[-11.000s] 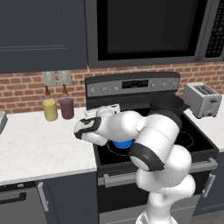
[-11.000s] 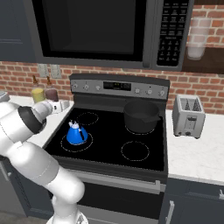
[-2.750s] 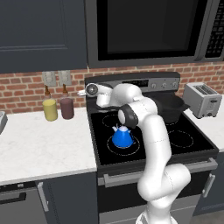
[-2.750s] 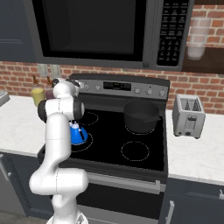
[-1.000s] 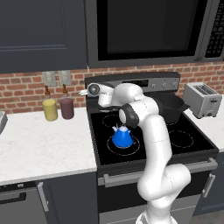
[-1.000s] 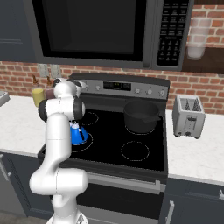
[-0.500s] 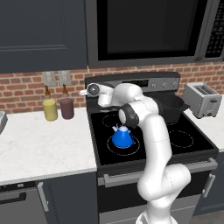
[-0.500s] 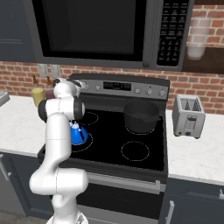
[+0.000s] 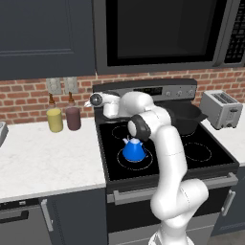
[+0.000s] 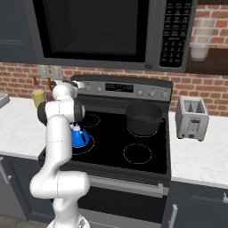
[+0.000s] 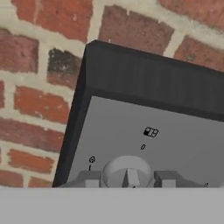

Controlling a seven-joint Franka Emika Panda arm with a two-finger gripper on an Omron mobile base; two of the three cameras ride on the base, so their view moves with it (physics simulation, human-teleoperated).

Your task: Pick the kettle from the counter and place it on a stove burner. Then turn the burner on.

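My arm rises from the base, bends at the elbow above the front of the cooktop [image 9: 220,160] and folds back toward the rear left corner of the stove, so my gripper [image 11: 127,179] points at the left end of the grey control panel [image 11: 148,140] below the brick wall [image 11: 39,65]. In the hand view my two fingertips [image 11: 89,179] stand on either side of a round grey knob [image 11: 127,170], one to each side with the knob between them; whether they actually press on it I cannot tell, because the bottom of that view cuts them off. In the left base view my hand shows as a white block with a dark round end at the panel's left edge, and the fingers themselves are too small to make out. The kettle [image 9: 134,149] sits upright on the stove burner [image 9: 122,165], the front left ring of the black glass, partly behind my forearm in the right base view. The counter [image 9: 43,158] lies to the left, with two bottles [image 9: 54,118] at the wall. A dark pot [image 10: 142,118] sits on the rear right ring and a toaster [image 10: 191,118] stands further right.
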